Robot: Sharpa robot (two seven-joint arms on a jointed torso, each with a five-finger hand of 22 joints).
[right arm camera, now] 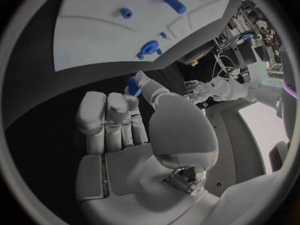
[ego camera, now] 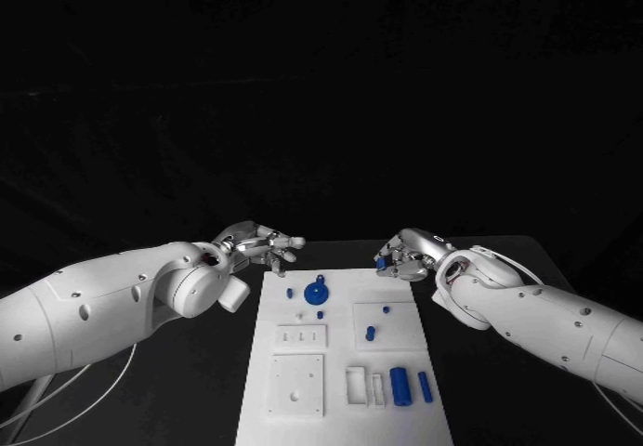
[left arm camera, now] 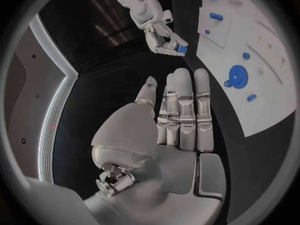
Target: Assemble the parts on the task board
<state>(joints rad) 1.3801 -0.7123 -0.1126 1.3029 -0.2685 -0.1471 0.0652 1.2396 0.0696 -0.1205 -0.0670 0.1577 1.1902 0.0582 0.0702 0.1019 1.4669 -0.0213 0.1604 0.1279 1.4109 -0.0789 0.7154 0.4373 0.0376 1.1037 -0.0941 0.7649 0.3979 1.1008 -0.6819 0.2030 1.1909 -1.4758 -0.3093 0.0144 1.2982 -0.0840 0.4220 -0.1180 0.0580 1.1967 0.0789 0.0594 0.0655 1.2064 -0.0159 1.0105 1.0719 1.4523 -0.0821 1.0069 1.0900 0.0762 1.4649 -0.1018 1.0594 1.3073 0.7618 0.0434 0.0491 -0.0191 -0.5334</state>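
The white task board (ego camera: 342, 409) lies in the middle of the black table. On it sit a round blue disc (ego camera: 316, 295), some small blue pegs (ego camera: 370, 331) and two blue cylinders (ego camera: 398, 384) near its front right. My right hand (ego camera: 406, 255) hovers off the board's far right corner and pinches a small blue part (ego camera: 382, 263), also seen between thumb and finger (right arm camera: 133, 86) and from the left wrist (left arm camera: 182, 49). My left hand (ego camera: 261, 246) hangs off the far left corner, its fingers (left arm camera: 181, 110) straight and close together, holding nothing.
White raised blocks (ego camera: 296, 384) and a slotted frame (ego camera: 364, 386) stand on the board's near half. Black table (ego camera: 175, 390) lies to both sides of the board. A thin cable (ego camera: 81, 390) trails under my left arm.
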